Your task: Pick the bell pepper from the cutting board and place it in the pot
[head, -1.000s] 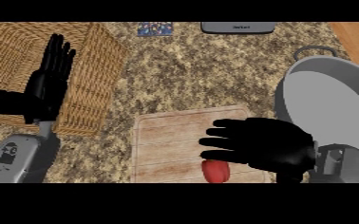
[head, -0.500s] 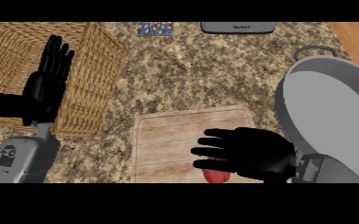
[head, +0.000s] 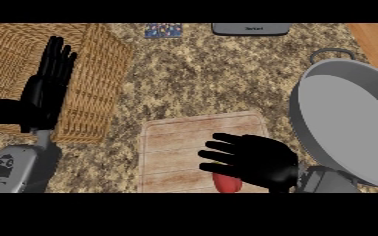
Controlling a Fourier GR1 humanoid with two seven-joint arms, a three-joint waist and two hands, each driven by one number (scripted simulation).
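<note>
Hovering spread, right robot hand (head: 258,161) covers one bell pepper (head: 227,183) on one cutting board (head: 177,145) beside one pot (head: 336,115).

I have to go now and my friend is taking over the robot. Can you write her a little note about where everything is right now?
Right hand: open, fingers spread, over the cutting board and partly covering the red bell pepper at the board's near edge. Not gripped yet.
Left hand: open, fingers up, resting at the left over the wicker basket.
Pot: at the right, nothing visible inside.
Done: nothing.
Left: grasp pepper, lift, put in pot.
</note>
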